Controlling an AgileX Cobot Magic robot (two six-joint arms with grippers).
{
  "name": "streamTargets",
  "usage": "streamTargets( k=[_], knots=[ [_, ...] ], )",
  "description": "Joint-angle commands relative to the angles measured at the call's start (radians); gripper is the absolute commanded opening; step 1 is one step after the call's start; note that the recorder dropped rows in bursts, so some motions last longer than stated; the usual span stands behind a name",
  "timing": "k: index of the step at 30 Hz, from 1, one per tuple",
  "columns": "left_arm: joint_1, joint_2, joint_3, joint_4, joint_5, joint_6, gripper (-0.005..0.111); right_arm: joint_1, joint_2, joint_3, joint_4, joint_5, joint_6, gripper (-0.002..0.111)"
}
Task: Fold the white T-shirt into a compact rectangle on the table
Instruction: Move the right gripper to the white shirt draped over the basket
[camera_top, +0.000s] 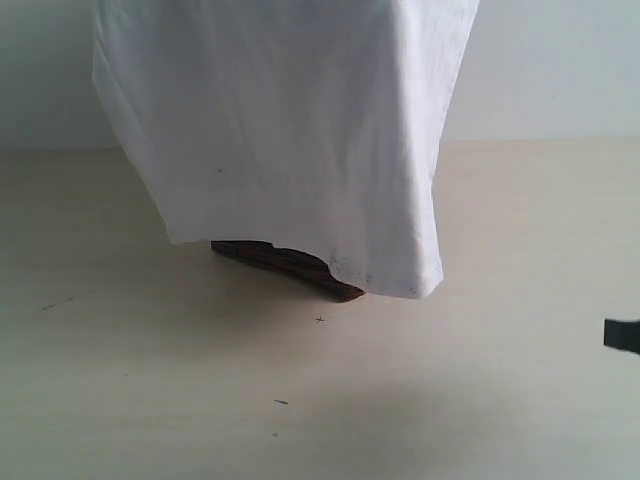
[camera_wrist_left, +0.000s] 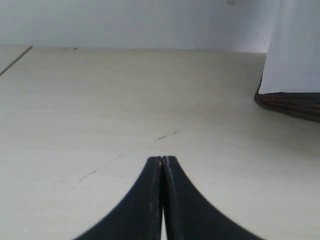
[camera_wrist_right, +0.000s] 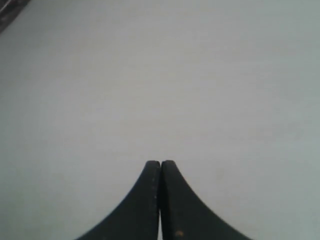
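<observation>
Fingers checked first: left fingers (camera_wrist_left: 156, 167) and right fingers (camera_wrist_right: 154, 170) both pressed shut tip to tip, dark, smooth and tapered, gripping nothing. Located well ahead of left fingers: white T-shirt (camera_top: 280, 130), hanging limp, thin soft cotton with curved hem seemingly clear of pale, smooth worktop (camera_top: 150, 380), just in front of dark ribbed basket (camera_top: 300, 268). Judged at risk: pinching only one layer, bunching slack cloth, or snagging and dragging basket, given closeness of hem to its rim.
</observation>
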Motion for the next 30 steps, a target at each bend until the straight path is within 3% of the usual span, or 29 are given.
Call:
streamTargets(
  k=[1,3,7,9,11,12,13,14,17,19,21,23,28,30],
  knots=[
    [0.000,-0.006,-0.004,0.001,-0.005,0.006,0.000,0.001,0.049,-0.169,0.008,0.147,0.000,0.000],
    [0.000,-0.006,-0.004,0.001,-0.005,0.006,0.000,0.001,0.042,-0.286,0.028,0.293,-0.087,0.000],
    [0.000,-0.006,-0.004,0.001,-0.005,0.006,0.000,0.001,0.042,-0.424,0.230,0.387,-0.540,0.000],
    [0.000,-0.006,-0.004,0.001,-0.005,0.006,0.000,0.001,0.047,-0.481,0.450,0.494,-1.006,0.000],
    [0.000,-0.006,-0.004,0.001,-0.005,0.006,0.000,0.001,0.061,-0.520,0.616,0.717,-1.481,0.000],
    [0.000,-0.006,-0.004,0.001,-0.005,0.006,0.000,0.001,0.084,-0.546,0.730,0.963,-1.830,0.000],
    [0.000,-0.006,-0.004,0.001,-0.005,0.006,0.000,0.001,0.095,-0.548,0.785,1.039,-1.925,0.000],
    [0.000,-0.006,-0.004,0.001,-0.005,0.006,0.000,0.001,0.125,-0.546,0.933,1.111,-1.985,0.000],
    [0.000,-0.006,-0.004,0.001,-0.005,0.006,0.000,0.001,0.195,-0.546,1.128,1.030,-1.829,0.004],
    [0.000,-0.006,-0.004,0.001,-0.005,0.006,0.000,0.001,0.254,-0.546,1.171,0.932,-1.838,0.024],
    [0.000,-0.006,-0.004,0.001,-0.005,0.006,0.000,0.001,0.309,-0.546,1.257,0.918,-1.827,0.057],
    [0.000,-0.006,-0.004,0.001,-0.005,0.006,0.000,0.001,0.321,-0.546,1.352,0.920,-1.827,0.071],
    [0.000,-0.006,-0.004,0.001,-0.005,0.006,0.000,0.014,0.331,-0.546,1.550,0.900,-1.936,0.072],
    [0.000,-0.006,-0.004,0.001,-0.005,0.006,0.000,0.080,0.384,-0.546,1.552,0.876,-1.965,0.072]
  ],
)
